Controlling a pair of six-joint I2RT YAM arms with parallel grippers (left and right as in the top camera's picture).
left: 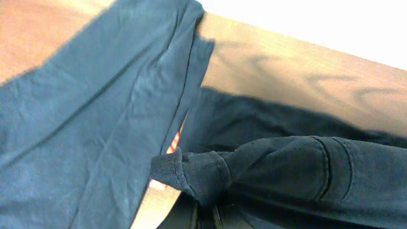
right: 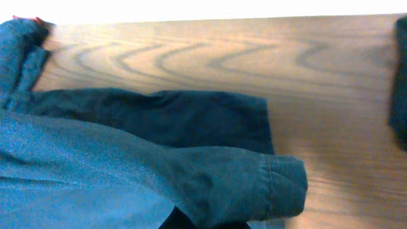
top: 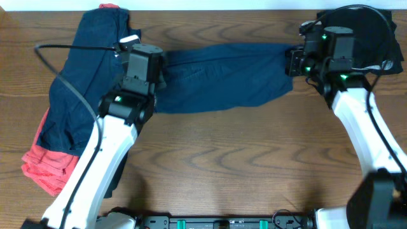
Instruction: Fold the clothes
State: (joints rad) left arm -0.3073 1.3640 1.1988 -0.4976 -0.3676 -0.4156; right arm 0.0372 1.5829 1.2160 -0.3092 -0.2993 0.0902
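Overhead: a navy garment (top: 222, 79) is held stretched above the table (top: 241, 152) between the left gripper (top: 159, 70) and right gripper (top: 294, 62); other clothes (top: 70, 83) are heaped at left.
Left wrist: jaws closed on a bunched edge of the navy garment (left: 203, 175).
Right wrist: jaws grip the raised hem of the navy garment (right: 210, 172).

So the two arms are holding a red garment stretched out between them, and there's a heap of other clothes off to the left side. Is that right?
Not quite. The overhead view shows the navy garment stretched between the left gripper and right gripper; it is dark blue, not red. The coral-red garment lies in the heap at the left.
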